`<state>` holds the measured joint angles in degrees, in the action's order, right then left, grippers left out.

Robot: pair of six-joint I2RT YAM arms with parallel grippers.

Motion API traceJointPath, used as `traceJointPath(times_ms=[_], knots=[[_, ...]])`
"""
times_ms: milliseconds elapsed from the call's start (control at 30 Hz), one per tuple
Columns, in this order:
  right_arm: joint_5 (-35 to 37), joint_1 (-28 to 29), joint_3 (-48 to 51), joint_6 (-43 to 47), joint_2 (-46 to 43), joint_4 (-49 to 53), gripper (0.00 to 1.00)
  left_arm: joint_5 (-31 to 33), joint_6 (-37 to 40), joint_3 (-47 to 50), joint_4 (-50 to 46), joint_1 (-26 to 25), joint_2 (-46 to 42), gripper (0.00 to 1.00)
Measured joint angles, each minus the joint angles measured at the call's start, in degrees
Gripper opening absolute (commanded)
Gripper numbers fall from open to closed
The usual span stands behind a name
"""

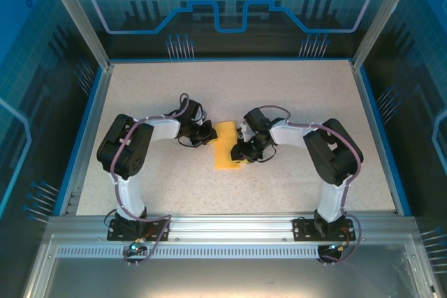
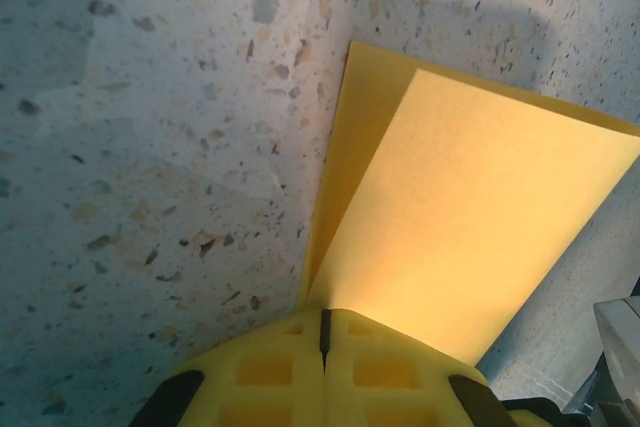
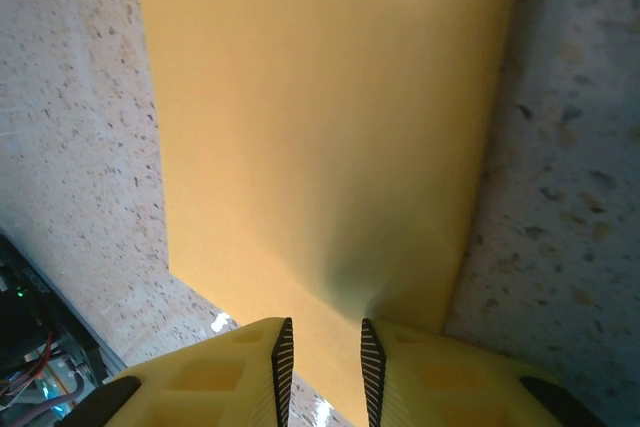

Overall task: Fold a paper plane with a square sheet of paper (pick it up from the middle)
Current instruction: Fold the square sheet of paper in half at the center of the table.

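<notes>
At the middle of the speckled table [image 1: 140, 102], the orange-yellow sheet of paper [image 1: 225, 146] [image 2: 470, 217] [image 3: 320, 127] lies doubled over, long axis near-to-far. The left gripper [image 1: 209, 132] [image 2: 324, 322], its arm bent in from the left, is clamped on the sheet's left edge. The right gripper [image 1: 241, 150] [image 3: 323, 332], reaching from the right, has its jaws slightly parted over the sheet and grips nothing.

A speckled pale tabletop [image 1: 279, 95] with blue edging [image 1: 84, 137].
</notes>
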<state>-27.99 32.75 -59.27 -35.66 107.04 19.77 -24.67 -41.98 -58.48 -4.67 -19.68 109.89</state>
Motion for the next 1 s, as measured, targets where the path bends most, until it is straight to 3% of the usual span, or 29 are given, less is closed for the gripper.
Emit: traceJointPath(times_ms=[367,1000], knots=[[-1.42,0.22,4.02,-1.81,-1.29,-4.83,0.26,0.07,-0.04,0.00,0.00,0.00,0.00,0.00],[-1.29,1.05,4.76,-1.84,-2.25,-3.32,0.25,0.42,-0.04,-0.26,-0.24,-0.11,0.04,0.00]])
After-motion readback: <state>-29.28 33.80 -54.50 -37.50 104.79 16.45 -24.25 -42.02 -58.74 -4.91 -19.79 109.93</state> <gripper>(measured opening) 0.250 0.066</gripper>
